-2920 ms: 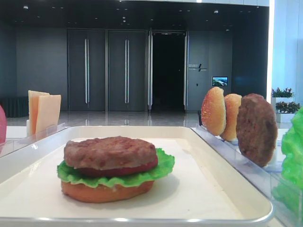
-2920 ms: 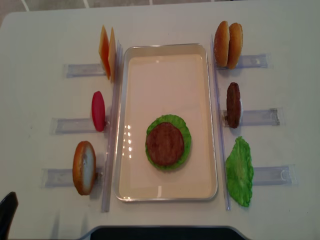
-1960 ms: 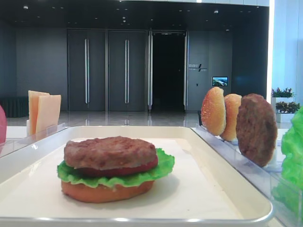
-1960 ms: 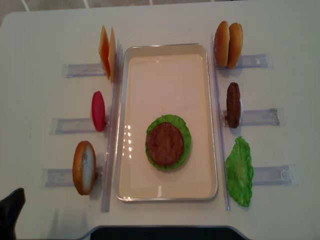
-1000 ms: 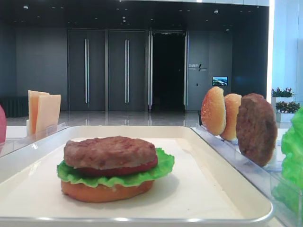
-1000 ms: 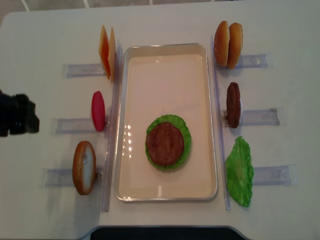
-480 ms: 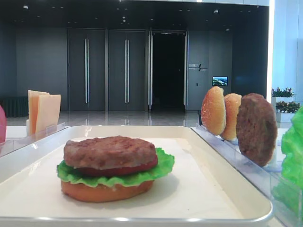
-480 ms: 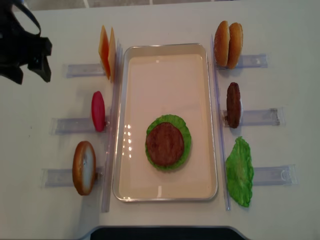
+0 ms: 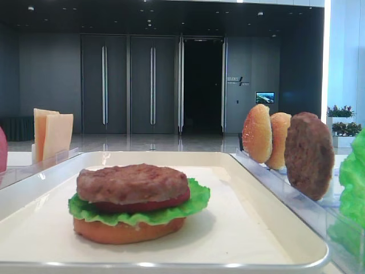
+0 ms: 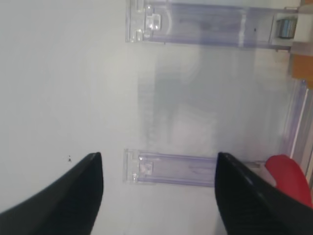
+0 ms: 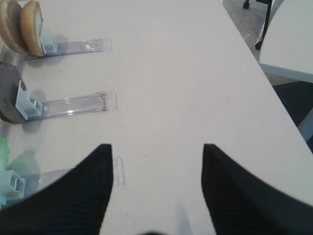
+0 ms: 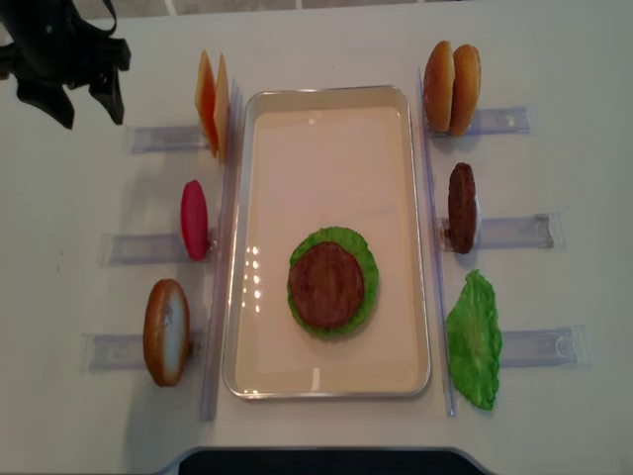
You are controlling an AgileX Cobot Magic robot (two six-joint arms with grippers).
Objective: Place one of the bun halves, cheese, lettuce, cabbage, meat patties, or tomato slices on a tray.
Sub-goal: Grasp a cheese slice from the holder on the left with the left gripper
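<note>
The overhead and left wrist views showed the left end effector (image 12: 89, 107), fingers apart and empty, at the bench's (image 12: 79, 416) far left beside the upright, edge-on cheese (image 12: 213, 104), outside the tray (image 12: 326, 389).

No readable text, label, brand or number is seen in any view. A small wall sign (image 9: 237, 80) is visible far behind the tray, but its lettering is too small to be read.

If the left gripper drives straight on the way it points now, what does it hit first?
Probably the table top or the clear plastic rack holding the cheese, below the left gripper fingertips; depth unclear.
</note>
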